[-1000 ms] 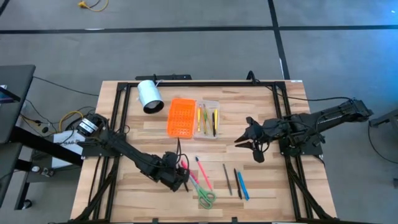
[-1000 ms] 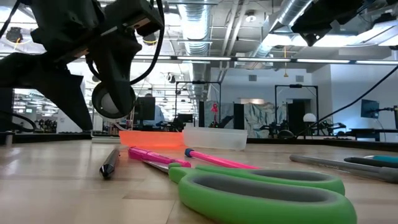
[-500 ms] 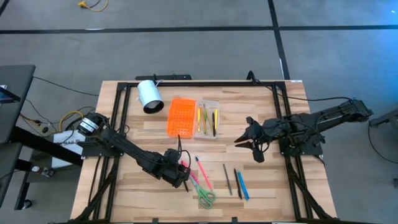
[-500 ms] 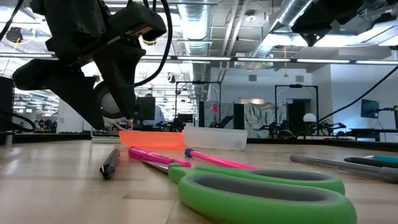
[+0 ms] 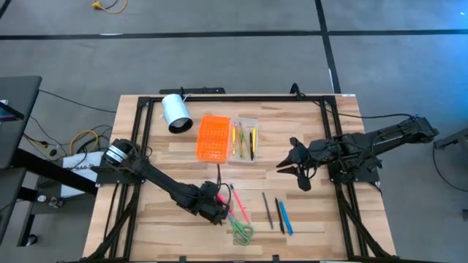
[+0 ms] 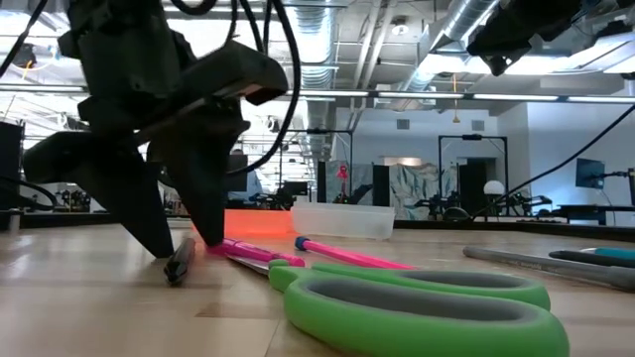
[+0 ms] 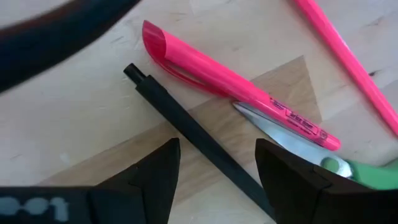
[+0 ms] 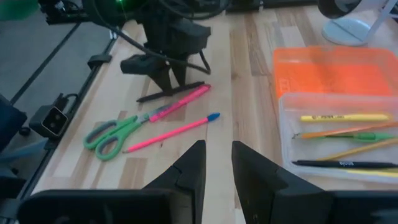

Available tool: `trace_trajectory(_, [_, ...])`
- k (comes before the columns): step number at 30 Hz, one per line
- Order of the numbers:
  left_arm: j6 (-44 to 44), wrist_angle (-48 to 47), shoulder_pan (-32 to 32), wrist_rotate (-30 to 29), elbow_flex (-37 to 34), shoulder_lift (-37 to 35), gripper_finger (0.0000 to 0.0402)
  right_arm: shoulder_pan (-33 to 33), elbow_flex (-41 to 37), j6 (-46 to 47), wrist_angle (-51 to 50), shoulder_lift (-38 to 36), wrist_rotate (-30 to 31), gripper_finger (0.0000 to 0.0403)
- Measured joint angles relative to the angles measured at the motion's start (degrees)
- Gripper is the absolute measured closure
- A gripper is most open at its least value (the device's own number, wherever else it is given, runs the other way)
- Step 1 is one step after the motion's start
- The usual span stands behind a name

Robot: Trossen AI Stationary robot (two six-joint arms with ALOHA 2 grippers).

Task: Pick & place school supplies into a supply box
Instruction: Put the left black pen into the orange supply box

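My left gripper (image 5: 219, 212) is down at the table, open, its two fingers (image 6: 159, 238) standing on either side of a black pen (image 7: 186, 127) that lies flat on the wood. Whether they touch it does not show. Beside the pen lie a pink highlighter (image 7: 236, 81), a pink pencil (image 5: 239, 203) and green-handled scissors (image 5: 241, 231). The supply box has its orange lid (image 5: 213, 137) open beside the clear tray (image 5: 244, 139), which holds several pencils and pens. My right gripper (image 5: 291, 172) waits above the table's right half, open by a narrow gap (image 8: 217, 168).
A dark pencil (image 5: 267, 210) and a blue pen (image 5: 284, 217) lie right of the scissors. A white lamp stands on its round base near the far-left corner. Black frame rails (image 5: 139, 146) run along the table's left and right sides.
My left gripper has come down from above the table until its fingertips reach the wood, shifting slightly right toward the pink supplies, and now straddles the black pen. The pens and scissors have stayed put.
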Motion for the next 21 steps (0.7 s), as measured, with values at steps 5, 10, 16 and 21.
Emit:
trace_trajectory(5, [-0.2,-3.3,-0.2,1.6,2.0,2.1,0.0196,0.0,0.0,0.0,-0.6,0.0,0.0,0.0332])
trace_trajectory(10, [0.3,-8.3,-0.2,3.4,4.1,3.1,0.0196,0.0,0.0,0.0,-0.7,0.0,0.0,0.0332])
trace_trajectory(16, [1.8,-11.6,-0.2,5.5,4.1,3.1,0.0196,0.0,0.0,0.0,-0.7,0.0,0.0,0.0332])
trace_trajectory(21, [3.5,-13.7,-0.2,6.7,4.1,3.2,0.0196,0.0,0.0,0.0,-0.8,0.0,0.0,0.0332])
